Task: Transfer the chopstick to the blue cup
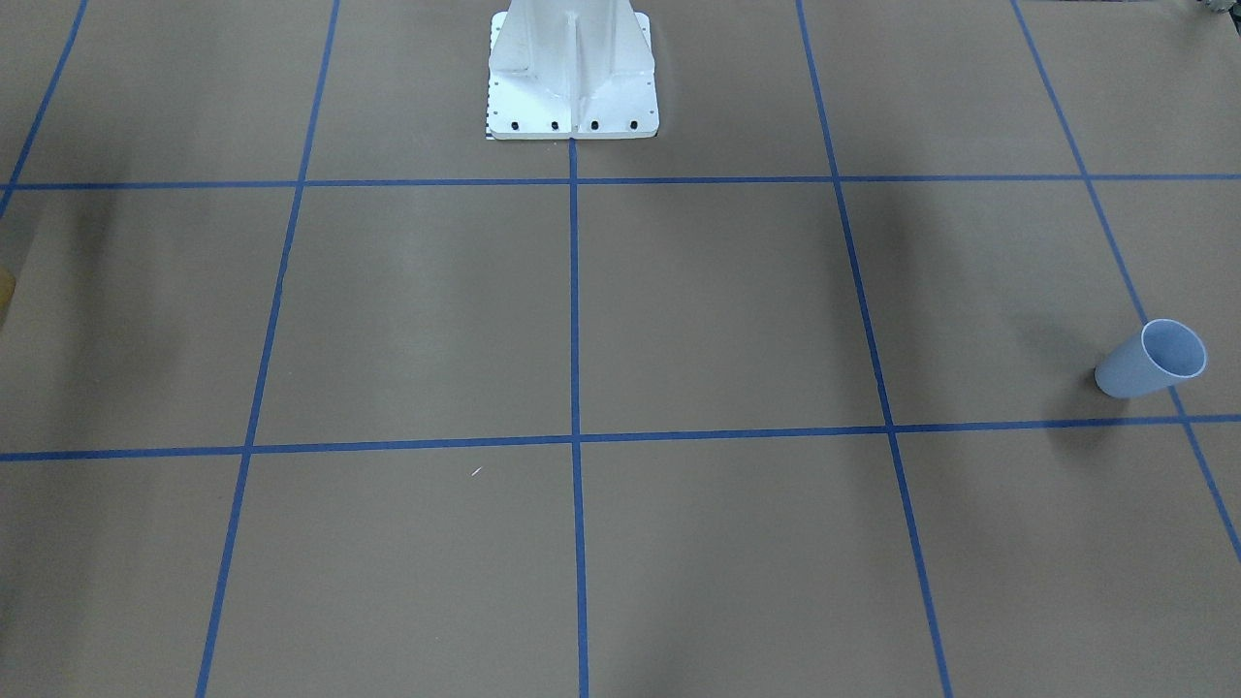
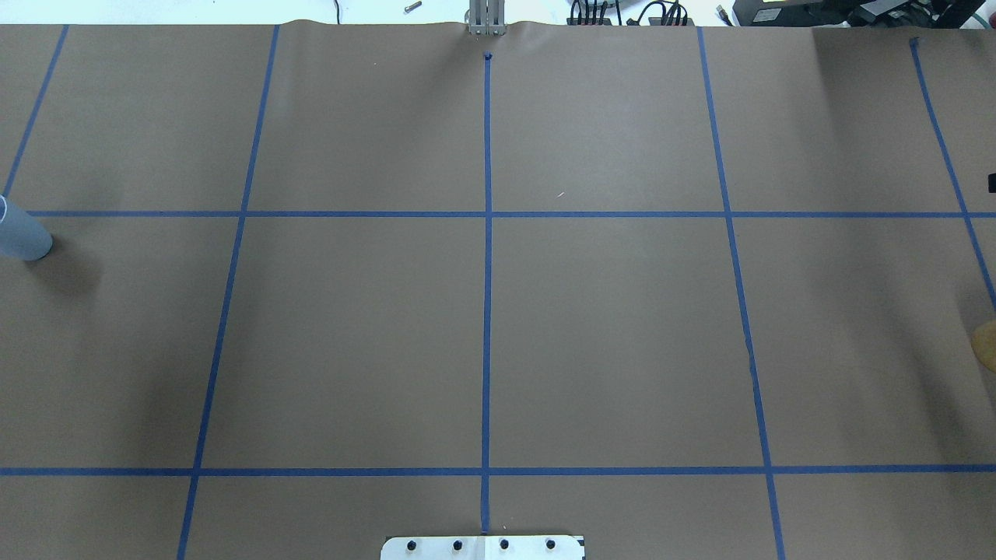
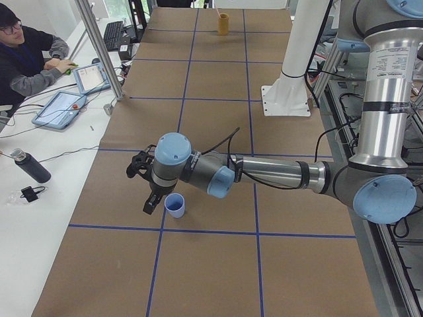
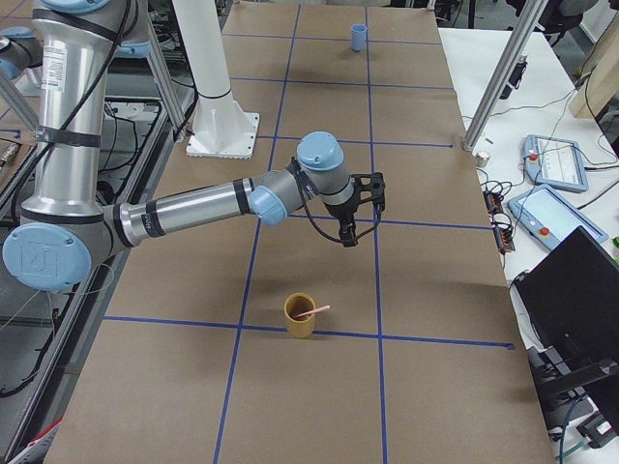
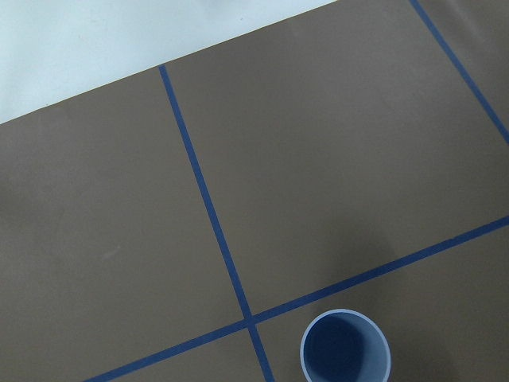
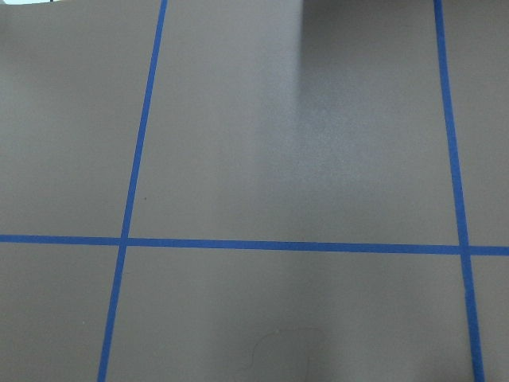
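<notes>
The blue cup (image 1: 1151,359) stands upright and empty near the table's end on my left; it also shows in the overhead view (image 2: 19,233), the left side view (image 3: 174,205), the right side view (image 4: 359,37) and the left wrist view (image 5: 346,350). A pink chopstick (image 4: 311,311) leans in a tan cup (image 4: 300,316) at the opposite end; the tan cup also shows far off (image 3: 223,24). My left gripper (image 3: 149,200) hangs well above the table, not yet beside the blue cup. My right gripper (image 4: 350,235) hovers above the table, short of the tan cup. I cannot tell whether either is open or shut.
The white robot pedestal (image 1: 572,73) stands at the table's middle rear edge. Blue tape lines grid the brown table cover (image 2: 607,327). An operator (image 3: 26,59) sits at a white side table with tablets (image 3: 59,109) and a bottle (image 3: 30,166). A metal post (image 3: 99,46) stands at that edge.
</notes>
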Available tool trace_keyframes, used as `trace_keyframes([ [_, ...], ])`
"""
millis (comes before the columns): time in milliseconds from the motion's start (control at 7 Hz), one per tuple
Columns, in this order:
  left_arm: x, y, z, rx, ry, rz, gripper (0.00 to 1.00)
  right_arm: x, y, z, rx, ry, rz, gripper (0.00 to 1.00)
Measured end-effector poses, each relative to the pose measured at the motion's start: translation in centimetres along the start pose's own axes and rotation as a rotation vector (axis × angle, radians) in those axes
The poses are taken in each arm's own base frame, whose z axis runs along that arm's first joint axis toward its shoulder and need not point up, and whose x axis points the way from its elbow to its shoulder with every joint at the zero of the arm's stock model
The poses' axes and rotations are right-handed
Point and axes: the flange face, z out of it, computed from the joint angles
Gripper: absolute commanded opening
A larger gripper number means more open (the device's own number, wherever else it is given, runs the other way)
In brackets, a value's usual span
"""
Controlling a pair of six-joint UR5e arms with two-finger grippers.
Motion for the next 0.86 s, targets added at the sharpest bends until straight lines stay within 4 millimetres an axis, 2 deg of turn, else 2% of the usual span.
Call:
trace_keyframes([
  [143,-0.6,0.6,3.0,-0.012,0.014,-0.008,0.98,-0.7,0.1,0.7,-0.006,0.007,-0.002,1.00],
  [429,1.4,0.7,8.0,-0.045,0.036,-0.055,0.98,-1.0,0.3,1.2,-0.012,0.011,-0.005,1.00],
  [714,3.2,1.3,11.5,-0.064,0.026,-0.079,0.97,-0.9,0.3,1.2,-0.013,0.012,-0.004,1.00],
  [857,3.9,1.6,12.8,-0.073,0.031,-0.086,0.85,-0.9,0.4,1.3,-0.014,0.012,-0.004,1.00],
])
